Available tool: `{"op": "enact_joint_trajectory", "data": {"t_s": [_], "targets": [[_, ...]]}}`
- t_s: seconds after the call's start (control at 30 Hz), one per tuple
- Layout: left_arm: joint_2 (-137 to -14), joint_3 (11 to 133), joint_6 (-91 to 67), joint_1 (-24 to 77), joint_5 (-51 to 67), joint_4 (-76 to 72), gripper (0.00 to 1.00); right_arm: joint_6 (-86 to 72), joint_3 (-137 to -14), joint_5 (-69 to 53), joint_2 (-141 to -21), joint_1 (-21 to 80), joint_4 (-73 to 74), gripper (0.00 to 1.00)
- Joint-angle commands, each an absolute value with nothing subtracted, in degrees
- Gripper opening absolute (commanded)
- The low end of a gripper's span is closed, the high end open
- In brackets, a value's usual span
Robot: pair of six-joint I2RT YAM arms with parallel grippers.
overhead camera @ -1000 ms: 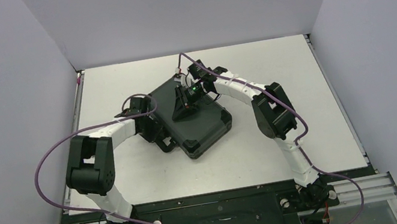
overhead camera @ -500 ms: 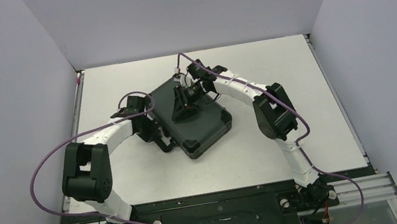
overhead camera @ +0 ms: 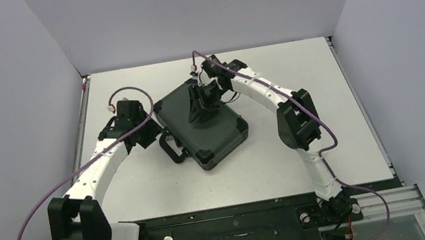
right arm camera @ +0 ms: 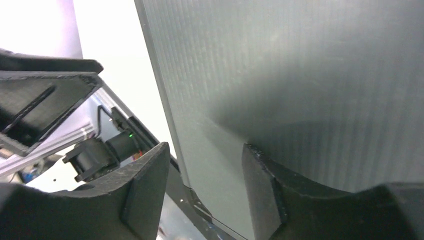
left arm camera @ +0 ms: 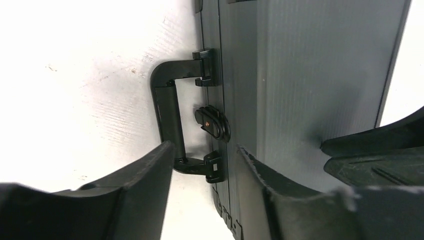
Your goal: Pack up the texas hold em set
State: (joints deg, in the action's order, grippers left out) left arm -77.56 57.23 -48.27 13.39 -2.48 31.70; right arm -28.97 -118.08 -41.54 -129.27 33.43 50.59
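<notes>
The left gripper (overhead camera: pixel 147 135) has drawn back from the handle (left arm camera: pixel 167 117) toward the left edge, fingers spread and empty. The right gripper (overhead camera: pixel 199 112), also spread, is over the lid (right arm camera: pixel 325 75). The briefcase (overhead camera: pixel 218 129) lies shut mid-worktop. I see no loose pieces, so probably only latching remains.

Robot lab — white-walled enclosure (overhead camera: pixel 197 5), aluminium rail (overhead camera: pixel 393 200)

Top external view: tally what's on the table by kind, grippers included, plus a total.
Black briefcase, lid shut: 1
Grippers, both open: 2 (left gripper, right gripper)
Total: 3
</notes>
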Motion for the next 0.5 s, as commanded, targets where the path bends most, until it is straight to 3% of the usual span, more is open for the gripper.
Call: {"op": "enact_joint_trajectory", "data": {"t_s": [0.0, 0.1, 0.3, 0.37, 0.47], "targets": [[-73.1, 58.7, -45.4, 13.0, -3.6, 32.3, 0.5, -25.2, -119.9, -28.2, -125.7, 31.3, 57.3, 0.56], [-70.7, 59.6, -44.1, 12.9, -3.5, 32.5, 0.58, -25.2, -122.5, -26.3, -123.7, 31.0, 58.5, 0.7], [-65.9, 61.3, -40.0, 12.9, -3.6, 32.8, 0.77, -24.8, -127.6, -22.4, -118.4, 30.3, 60.4, 0.8], [-64.4, 62.0, -39.0, 12.9, -3.8, 33.0, 0.99, -24.6, -128.5, -21.0, -116.2, 30.2, 60.4, 0.8], [-62.0, 62.9, -38.0, 12.9, -4.2, 33.2, 0.97, -24.0, -128.8, -18.0, -112.7, 30.2, 59.1, 0.81]]}}
